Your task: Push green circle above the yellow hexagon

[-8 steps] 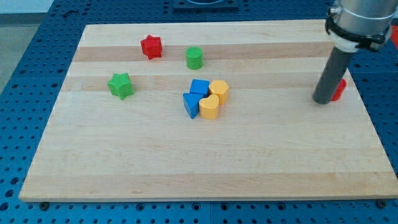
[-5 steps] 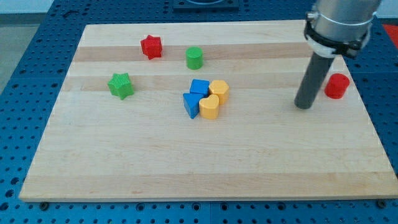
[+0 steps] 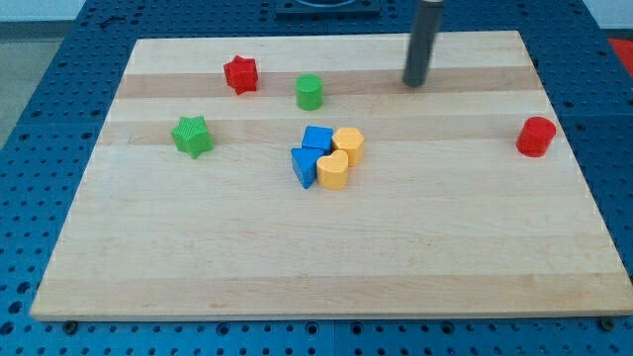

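Note:
The green circle stands on the wooden board near the view's top, left of centre. The yellow hexagon sits lower, at the right of a tight cluster in the board's middle. The green circle is up and to the left of the hexagon. My tip rests on the board at the view's top, well to the right of the green circle and at about its height. It touches no block.
The cluster also holds a yellow heart and two blue blocks. A red star lies left of the green circle, a green star at the left, and a red cylinder near the right edge.
My tip has moved from beside the red cylinder at the right up and to the left, towards the board's top. No block has moved.

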You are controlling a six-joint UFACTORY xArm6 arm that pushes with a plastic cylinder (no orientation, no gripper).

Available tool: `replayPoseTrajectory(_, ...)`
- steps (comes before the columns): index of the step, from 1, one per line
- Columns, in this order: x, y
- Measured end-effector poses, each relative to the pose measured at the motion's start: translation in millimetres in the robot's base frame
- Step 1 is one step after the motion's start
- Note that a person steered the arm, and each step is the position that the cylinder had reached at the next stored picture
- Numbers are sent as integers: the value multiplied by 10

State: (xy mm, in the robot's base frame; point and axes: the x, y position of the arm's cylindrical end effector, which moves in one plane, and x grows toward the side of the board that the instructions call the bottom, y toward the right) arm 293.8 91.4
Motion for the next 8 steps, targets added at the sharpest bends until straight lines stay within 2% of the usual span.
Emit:
replayPoseTrajectory(1, 4, -726)
replayPoseTrajectory(2, 163, -1083)
replayPoseTrajectory(3, 356, -1248)
replayPoseTrajectory(5, 205, -1497)
replayPoseTrajectory(7, 454, -2064)
replayPoseTrajectory(8, 531, -1875)
